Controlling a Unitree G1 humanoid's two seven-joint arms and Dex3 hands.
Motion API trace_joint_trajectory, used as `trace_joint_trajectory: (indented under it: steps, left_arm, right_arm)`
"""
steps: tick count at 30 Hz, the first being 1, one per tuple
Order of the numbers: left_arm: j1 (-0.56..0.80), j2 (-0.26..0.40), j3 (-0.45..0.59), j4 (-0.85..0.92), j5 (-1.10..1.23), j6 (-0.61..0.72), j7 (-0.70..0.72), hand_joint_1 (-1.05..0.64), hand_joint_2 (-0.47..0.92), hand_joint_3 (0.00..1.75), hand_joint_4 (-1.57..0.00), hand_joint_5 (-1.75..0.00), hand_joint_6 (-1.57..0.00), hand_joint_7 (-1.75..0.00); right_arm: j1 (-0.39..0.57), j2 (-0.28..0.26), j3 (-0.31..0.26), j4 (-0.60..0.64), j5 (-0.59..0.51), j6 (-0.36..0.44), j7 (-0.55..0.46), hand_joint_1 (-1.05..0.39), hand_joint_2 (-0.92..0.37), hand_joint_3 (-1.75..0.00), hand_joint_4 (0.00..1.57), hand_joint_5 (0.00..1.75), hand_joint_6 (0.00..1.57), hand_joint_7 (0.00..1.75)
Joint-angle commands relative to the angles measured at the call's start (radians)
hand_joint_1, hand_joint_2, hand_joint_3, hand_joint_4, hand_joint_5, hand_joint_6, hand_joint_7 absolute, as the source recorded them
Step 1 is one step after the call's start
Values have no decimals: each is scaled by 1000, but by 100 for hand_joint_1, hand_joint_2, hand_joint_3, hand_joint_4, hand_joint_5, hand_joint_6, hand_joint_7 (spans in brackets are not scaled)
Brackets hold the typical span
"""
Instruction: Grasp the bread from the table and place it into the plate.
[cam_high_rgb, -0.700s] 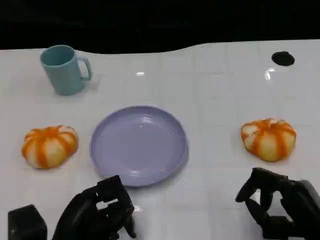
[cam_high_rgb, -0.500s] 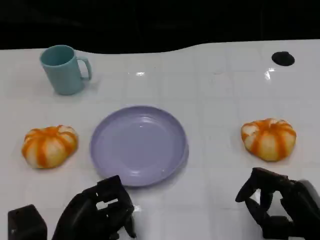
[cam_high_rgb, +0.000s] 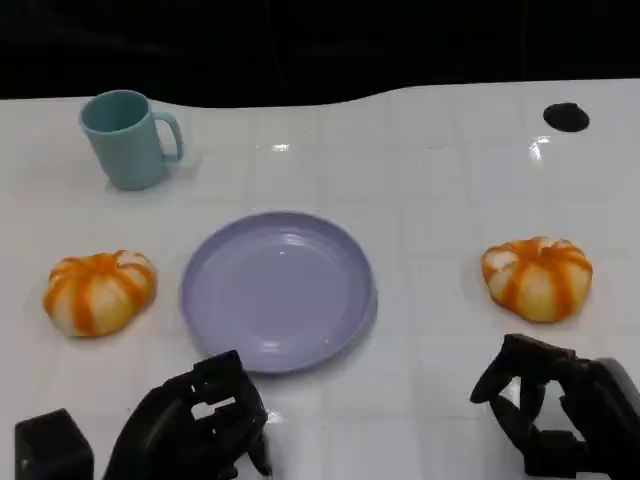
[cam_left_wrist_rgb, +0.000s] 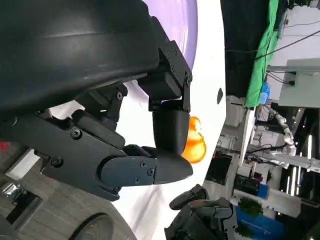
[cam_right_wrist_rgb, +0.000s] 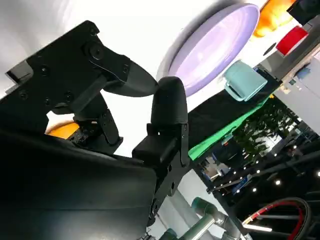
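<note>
Both hands were empty: left hand (cam_high_rgb: 195, 430) and right hand (cam_high_rgb: 560, 415) nearly closed. Bread sat at 9 (cam_high_rgb: 98, 291) and 3 o'clock (cam_high_rgb: 537, 277) of the plate (cam_high_rgb: 278, 290). A sloppy grab could've squashed it or shoved it off across the bench (cam_high_rgb: 430, 180).

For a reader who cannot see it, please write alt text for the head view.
An empty lilac plate sits mid-table between two orange-striped bread rolls, one to its left and one to its right, both untouched. The robot's black left hand and right hand wait at the near edge, holding nothing. A teal mug stands at the far left.
</note>
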Motion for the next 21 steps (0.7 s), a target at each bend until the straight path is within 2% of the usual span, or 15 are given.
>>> trace_joint_trajectory:
  steps: [1, 5, 10, 12, 16, 19, 21]
  left_arm:
    - [-3, 17, 11, 0, 2, -2, 2, -60, 75, 54, -78, -175, -73, -147]
    - [-4, 16, 12, 1, -5, 0, -5, -59, 75, 54, -77, -175, -73, -147]
    - [-4, 17, 13, 5, -9, -5, -14, -59, 75, 54, -77, -175, -72, -147]
    - [-5, 17, 13, 7, -10, -6, -16, -59, 75, 54, -78, -175, -72, -147]
    - [-4, 18, 15, 6, -4, -4, -12, -59, 75, 55, -78, -175, -72, -148]
    - [-3, 17, 16, 6, -2, -7, -14, -60, 75, 54, -78, -175, -71, -147]
    - [-3, 17, 16, 6, -3, -6, -15, -60, 75, 54, -78, -175, -71, -147]
  right_arm:
    - [-5, -15, -11, 5, 2, 0, -6, -22, -46, -112, 84, 175, 70, 136]
    - [-14, -19, -16, 12, -24, -13, -39, -20, -44, -113, 84, 175, 72, 132]
    - [-33, -28, -23, 24, -67, -29, -100, -21, -50, -99, 79, 171, 80, 106]
    - [-39, -34, -25, 22, -86, -27, -125, -21, -52, -96, 78, 169, 82, 101]
    - [-43, -55, -39, -20, -134, 2, -160, -26, -63, -67, 76, 135, 85, 74]
    - [-42, -70, -46, -50, -171, 23, -183, -28, -76, -41, 69, 121, 84, 52]
    - [-37, -83, -50, -87, -199, 58, -187, -33, -86, -22, 65, 100, 84, 35]
